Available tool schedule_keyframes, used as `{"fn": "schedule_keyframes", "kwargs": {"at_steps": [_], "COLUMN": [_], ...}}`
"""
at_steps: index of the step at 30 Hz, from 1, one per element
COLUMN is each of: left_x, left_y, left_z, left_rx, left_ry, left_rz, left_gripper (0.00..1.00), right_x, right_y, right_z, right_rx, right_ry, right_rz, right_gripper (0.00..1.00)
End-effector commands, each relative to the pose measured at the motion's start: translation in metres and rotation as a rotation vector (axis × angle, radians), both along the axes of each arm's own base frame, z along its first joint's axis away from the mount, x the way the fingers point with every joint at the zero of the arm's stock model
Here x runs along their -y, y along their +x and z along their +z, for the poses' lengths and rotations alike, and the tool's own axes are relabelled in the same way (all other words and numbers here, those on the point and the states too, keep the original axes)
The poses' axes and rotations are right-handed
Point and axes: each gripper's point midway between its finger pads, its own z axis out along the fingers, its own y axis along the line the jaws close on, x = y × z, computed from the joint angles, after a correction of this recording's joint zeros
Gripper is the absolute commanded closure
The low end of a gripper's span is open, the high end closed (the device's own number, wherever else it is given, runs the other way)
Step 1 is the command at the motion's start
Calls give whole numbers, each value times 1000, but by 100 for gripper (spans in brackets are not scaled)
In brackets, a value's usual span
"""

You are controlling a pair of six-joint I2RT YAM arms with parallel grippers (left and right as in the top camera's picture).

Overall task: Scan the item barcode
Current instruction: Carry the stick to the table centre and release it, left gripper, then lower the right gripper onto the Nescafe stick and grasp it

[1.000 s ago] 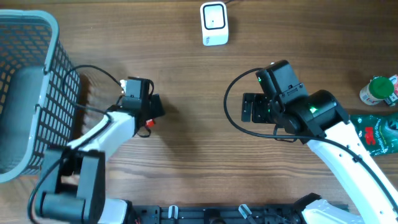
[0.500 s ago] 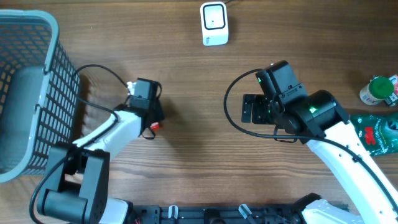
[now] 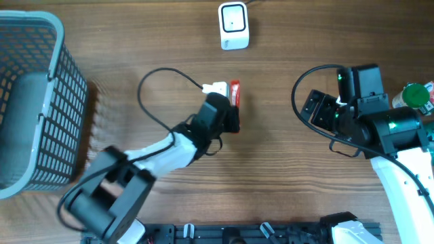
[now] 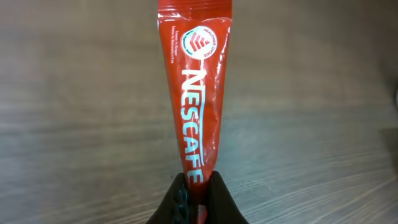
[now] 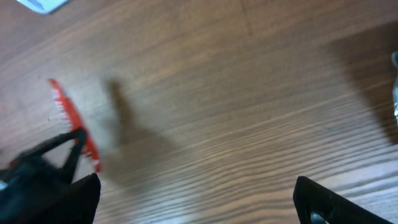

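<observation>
Red Nescafe stick sachet (image 4: pixel 196 93), just the one, pinched near its middle by the left end effector (image 4: pixel 198 193), which is clamped tight on it. It's over the middle of the wooden counter (image 3: pixel 285 190), near the single white barcode scanner (image 3: pixel 233 26). Right end effector (image 5: pixel 193 202) is spread wide, nothing in it. One grey mesh basket (image 3: pixel 68 102) far left; one green-capped bottle (image 3: pixel 412 98) and one green packet (image 3: pixel 426 146) far right.
</observation>
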Motion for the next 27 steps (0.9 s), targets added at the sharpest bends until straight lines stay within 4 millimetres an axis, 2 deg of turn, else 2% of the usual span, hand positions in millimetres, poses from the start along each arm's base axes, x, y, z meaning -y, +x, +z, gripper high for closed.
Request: {"fn": "schedule_keyframes", "kwargs": {"at_steps": [1, 4, 5, 6, 8, 9, 10, 12, 13, 15, 17, 18, 19, 20, 21, 22, 24, 25, 26, 27], "left_x": [17, 35, 39, 40, 39, 37, 27, 7, -9, -44, -79, -92, -105, -115, -129, -145, -174, -181, -198, -211], "left_y": [-9, -24, -28, -29, -27, -25, -22, -16, -12, -4, 4, 8, 12, 14, 14, 13, 3, -2, -16, -30], "left_z": [-14, -12, -12, -11, -6, -2, 3, 16, 27, 43, 64, 77, 97, 112, 132, 155, 221, 241, 279, 302], "left_rx": [-49, -65, -64, -63, -49, -39, -27, 23, 73, 135, 201, 230, 278, 316, 367, 427, 605, 657, 747, 794], "left_ry": [-41, -64, -64, -65, -68, -61, -33, 41, 109, 220, 299, 301, 289, 286, 283, 282, 284, 282, 259, 229], "left_rz": [-19, -83, -97, -99, -101, -95, -59, 11, 49, 181, 320, 376, 437, 480, 545, 623, 725, 744, 789, 823], "left_gripper": [96, 96, 89, 73, 70, 50, 36, 32, 18, 3, 0, 0, 0, 0, 0, 0, 0, 0, 0, 0], "right_x": [-4, -7, -8, -8, -8, -8, -8, -8, -9, -10, -13, -17, -34, -50, -67, -85, -123, -129, -134, -136], "right_y": [-2, -2, -2, -3, -3, -3, -2, -1, 1, 9, 23, 36, 52, 55, 56, 58, 61, 62, 57, 55], "right_z": [1, 1, 1, 1, 1, 1, 1, 2, 2, 3, -4, -16, -39, -53, -67, -82, -114, -127, -148, -160], "right_rx": [-2, -3, -4, -5, -6, -6, -4, -1, 5, 28, 43, 51, 41, 13, -25, -55, -80, -91, -125, -149], "right_ry": [36, 51, 56, 56, 55, 57, 58, 69, 74, 74, 77, 74, 87, 113, 130, 127, 42, -21, -104, -140], "right_rz": [-3, 4, 7, 7, 6, 4, 3, -20, -26, -16, -13, 0, 85, 146, 207, 259, 378, 394, 393, 392], "right_gripper": [0, 0, 0, 0, 0, 0, 0, 0, 0, 0, 0, 0, 0, 1, 8, 11, 11, 11, 11, 10]}}
